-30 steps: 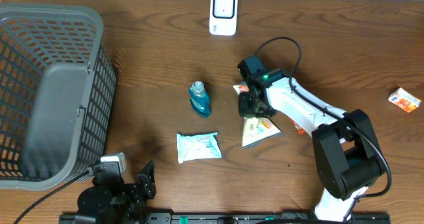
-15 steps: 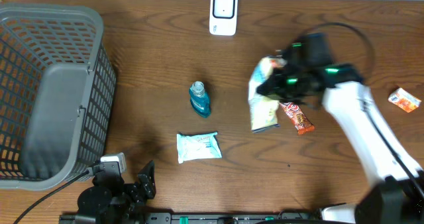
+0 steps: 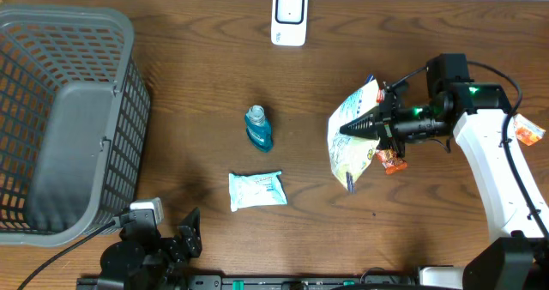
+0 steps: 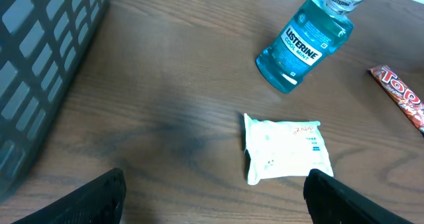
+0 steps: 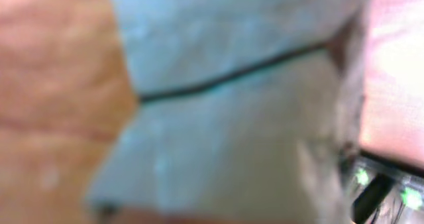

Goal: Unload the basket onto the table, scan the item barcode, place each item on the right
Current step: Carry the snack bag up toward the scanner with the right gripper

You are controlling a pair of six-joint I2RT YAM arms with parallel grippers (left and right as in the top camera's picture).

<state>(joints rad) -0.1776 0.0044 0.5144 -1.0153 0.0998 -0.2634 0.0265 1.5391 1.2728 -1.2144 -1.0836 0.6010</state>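
Your right tool (image 3: pixel 353 129) is clamped on the pouch (image 3: pixel 348 155), its fingers pressed together across the bag's middle, right of centre in the overhead view. It grips the flat of the bag and seems to hold it clear of the surface (image 3: pixel 197 67). One broad face hangs free, which I judge is meant to leave the print open to a reader. In the right wrist view the pouch (image 5: pixel 218 118) fills the frame as a blur, so you cannot find a barcode there, and I cannot tell which face bears it.

Just below the tool a bar (image 3: pixel 390 160) lies on the surface, and a small box (image 3: pixel 525 131) sits near the right edge, partly behind the arm. The scanner (image 3: pixel 290 17) stands at top centre, well apart from the pouch, up and to its left. Left of the pouch are the bottle (image 3: pixel 258 127) and the wipes (image 3: pixel 257 190), with the basket (image 3: pixel 69 33) at the far left.

Your left tool (image 4: pixel 213 177) rests at the lower left with its fingers wide apart, holding nothing and out of the way.

I judge the step in hand to be bringing the pouch to the scanner; you will need to turn the barcode face toward it
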